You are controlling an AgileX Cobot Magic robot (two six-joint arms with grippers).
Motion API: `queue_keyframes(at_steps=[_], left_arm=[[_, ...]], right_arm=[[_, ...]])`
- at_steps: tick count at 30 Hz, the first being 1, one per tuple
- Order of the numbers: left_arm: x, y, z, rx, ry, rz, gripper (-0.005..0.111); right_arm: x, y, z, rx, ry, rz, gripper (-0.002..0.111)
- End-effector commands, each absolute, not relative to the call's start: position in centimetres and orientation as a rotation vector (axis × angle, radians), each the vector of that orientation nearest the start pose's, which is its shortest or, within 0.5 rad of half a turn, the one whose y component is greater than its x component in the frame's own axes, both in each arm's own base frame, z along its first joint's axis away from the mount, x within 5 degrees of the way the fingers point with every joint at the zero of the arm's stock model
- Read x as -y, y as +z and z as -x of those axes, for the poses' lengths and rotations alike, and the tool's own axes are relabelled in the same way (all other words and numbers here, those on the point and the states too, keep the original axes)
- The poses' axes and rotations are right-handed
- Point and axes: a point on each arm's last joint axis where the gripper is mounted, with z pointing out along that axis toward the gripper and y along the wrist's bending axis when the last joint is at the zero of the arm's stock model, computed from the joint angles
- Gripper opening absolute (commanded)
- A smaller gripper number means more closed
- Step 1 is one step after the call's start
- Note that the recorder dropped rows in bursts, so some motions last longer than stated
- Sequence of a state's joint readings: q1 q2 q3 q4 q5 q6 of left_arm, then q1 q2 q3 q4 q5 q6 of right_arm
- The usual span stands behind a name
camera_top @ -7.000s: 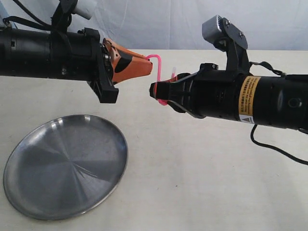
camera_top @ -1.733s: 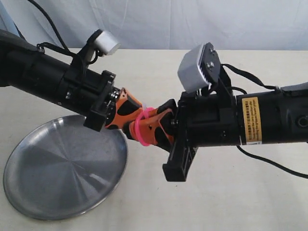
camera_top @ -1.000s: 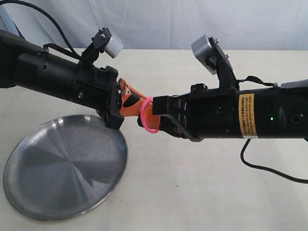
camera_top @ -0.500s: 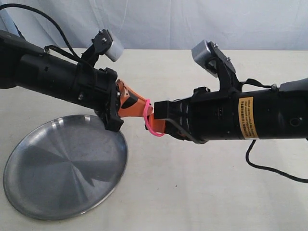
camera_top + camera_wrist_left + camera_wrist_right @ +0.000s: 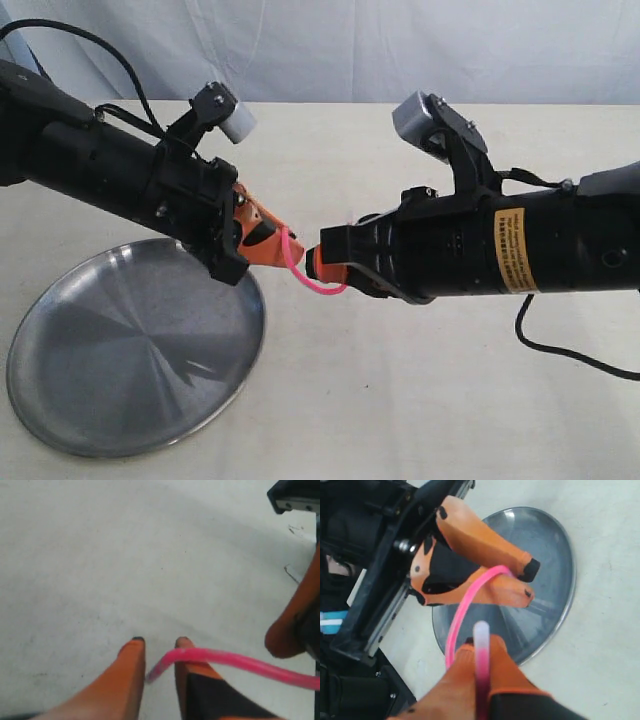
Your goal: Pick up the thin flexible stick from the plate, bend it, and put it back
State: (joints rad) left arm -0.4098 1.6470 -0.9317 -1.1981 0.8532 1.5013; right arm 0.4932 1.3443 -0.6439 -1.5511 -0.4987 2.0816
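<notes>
The thin flexible stick (image 5: pixel 300 277) is a pink rod bent into a U between my two grippers, just past the right rim of the shiny steel plate (image 5: pixel 120 350) and above the table. My left gripper (image 5: pixel 283 243) is opening around one end; in its wrist view the stick (image 5: pixel 240 661) leaves the narrow gap between the orange fingers (image 5: pixel 132 652) and arcs away. My right gripper (image 5: pixel 318 265) is shut on the other end. In the right wrist view the pale tip (image 5: pixel 481 630) pokes past the right gripper (image 5: pixel 482 642), and the stick (image 5: pixel 462 610) curves to the left gripper (image 5: pixel 529 582) over the plate (image 5: pixel 545 545).
A pale tabletop (image 5: pixel 400 400) stretches out to the right and in front of the plate. A white cloth backdrop (image 5: pixel 350 40) closes the far side. A black cable (image 5: pixel 560 350) trails on the table under the right arm.
The two grippers have come down, the left one by more. The tight pink loop has opened into a shallower U hanging between them.
</notes>
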Motion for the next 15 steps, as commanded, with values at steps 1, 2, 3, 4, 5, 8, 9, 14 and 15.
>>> queue_keyframes(at_steps=[1, 2, 3, 4, 5, 8, 9, 14, 15], left_arm=[[17.8, 21.0, -25.5, -2.159, -0.938, -1.319, 0.050], [17.7, 20.9, -25.4, -2.175, -0.924, -1.330, 0.055], [17.5, 20.8, -25.4, -2.195, -0.906, -1.344, 0.058], [17.3, 20.8, -25.3, -2.212, -0.876, -1.363, 0.061], [17.1, 20.9, -25.2, -2.227, -0.849, -1.378, 0.062], [16.0, 21.2, -24.9, -2.265, -0.690, -1.460, 0.062], [15.5, 21.4, -24.8, -2.290, -0.622, -1.464, 0.062], [13.3, 22.9, -24.7, -2.397, -0.312, -1.384, 0.062], [12.8, 23.3, -24.7, -2.411, -0.247, -1.344, 0.062]], right_arm=[[-16.1, 23.8, -20.5, -2.301, 1.106, 0.243, 0.000], [-16.1, 23.7, -20.6, -2.301, 1.096, 0.237, 0.000], [-16.0, 23.7, -20.7, -2.300, 1.088, 0.232, 0.000], [-16.0, 23.7, -20.8, -2.300, 1.074, 0.224, 0.000], [-15.9, 23.7, -20.9, -2.299, 1.057, 0.214, 0.000], [-15.5, 23.5, -21.2, -2.296, 0.991, 0.182, 0.000], [-15.4, 23.5, -21.4, -2.295, 0.964, 0.174, 0.000], [-14.6, 23.2, -22.1, -2.281, 0.825, 0.121, 0.000], [-14.5, 23.2, -22.2, -2.278, 0.810, 0.110, 0.000]])
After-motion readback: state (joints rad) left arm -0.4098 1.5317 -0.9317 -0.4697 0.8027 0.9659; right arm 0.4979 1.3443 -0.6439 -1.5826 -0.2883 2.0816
